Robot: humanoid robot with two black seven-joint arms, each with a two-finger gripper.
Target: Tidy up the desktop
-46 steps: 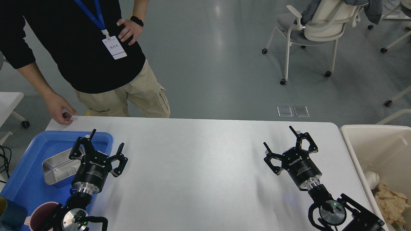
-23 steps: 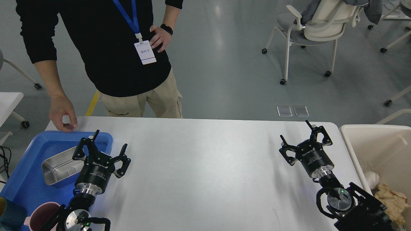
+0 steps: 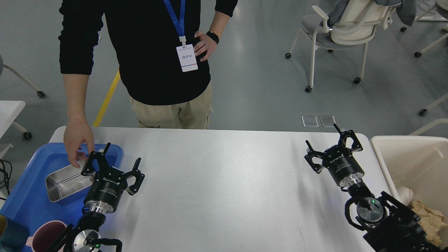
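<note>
Our left gripper point(image 3: 121, 154) hangs with its fingers spread wide and empty over the left part of the desktop point(image 3: 217, 182), at the right edge of the blue tray point(image 3: 28, 196). Our right gripper point(image 3: 323, 136) is likewise spread open and empty above the desktop's far right corner, near the cream bin point(image 3: 413, 157). A person's hand point(image 3: 78, 141) reaches to the far rim of the steel container point(image 3: 66, 182) in the tray.
</note>
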